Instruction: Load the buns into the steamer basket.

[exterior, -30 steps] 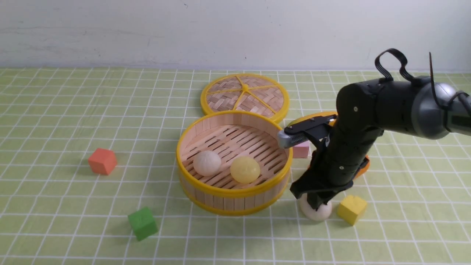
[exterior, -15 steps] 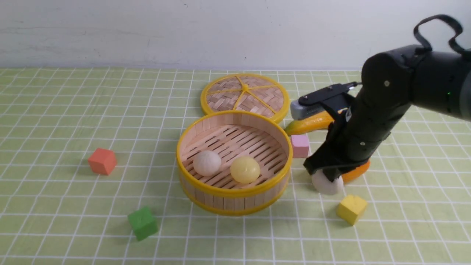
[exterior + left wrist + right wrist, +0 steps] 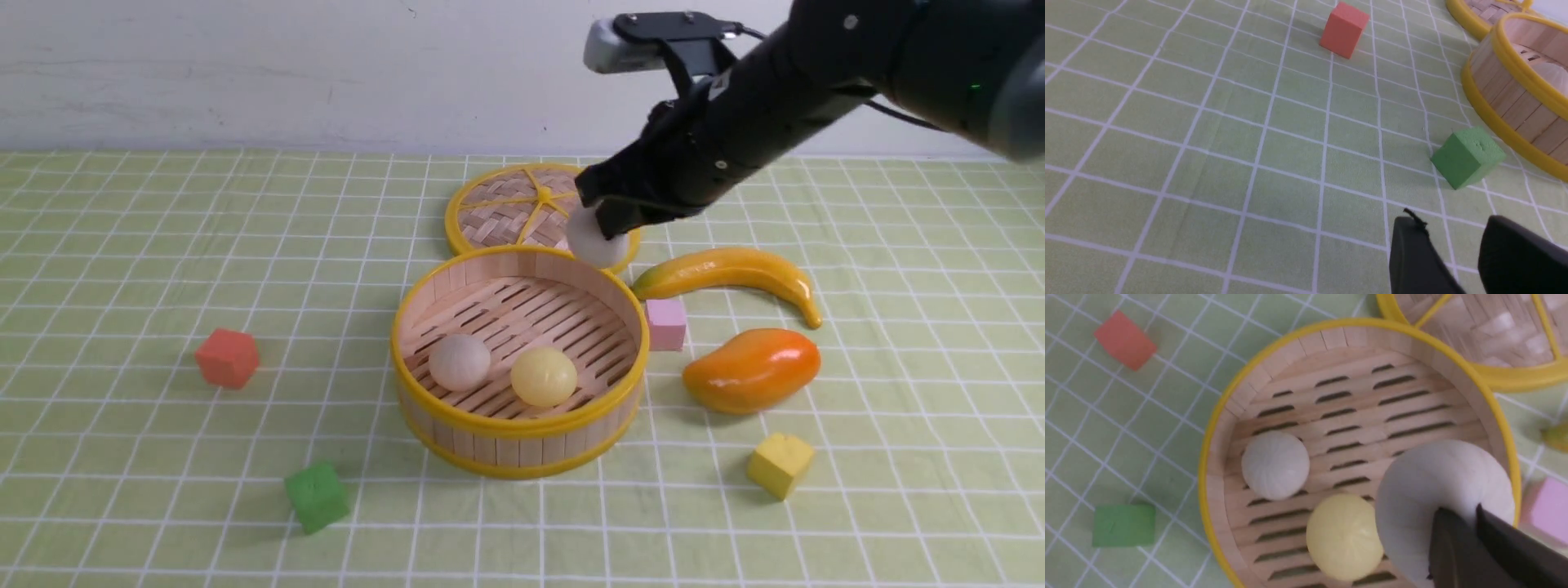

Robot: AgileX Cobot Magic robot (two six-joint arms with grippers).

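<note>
The right fingers (image 3: 602, 231) were pinched on the last white bun (image 3: 594, 242), high over the steamer basket's (image 3: 522, 425) far rim. Released there, it could have struck that rim and bounced onto the bench (image 3: 122, 457). The left fingers (image 3: 1453, 257), partly apart, gripped nothing.

- Bright, even light from overhead; soft short shadows lie beside the cubes and the mango (image 3: 752, 370).
- A glossy highlight sits on the mango.
- The right wrist view is soft: the held bun (image 3: 1443, 506) and woven lid (image 3: 1486, 330) are blurred.
- The left wrist view is sharp.
</note>
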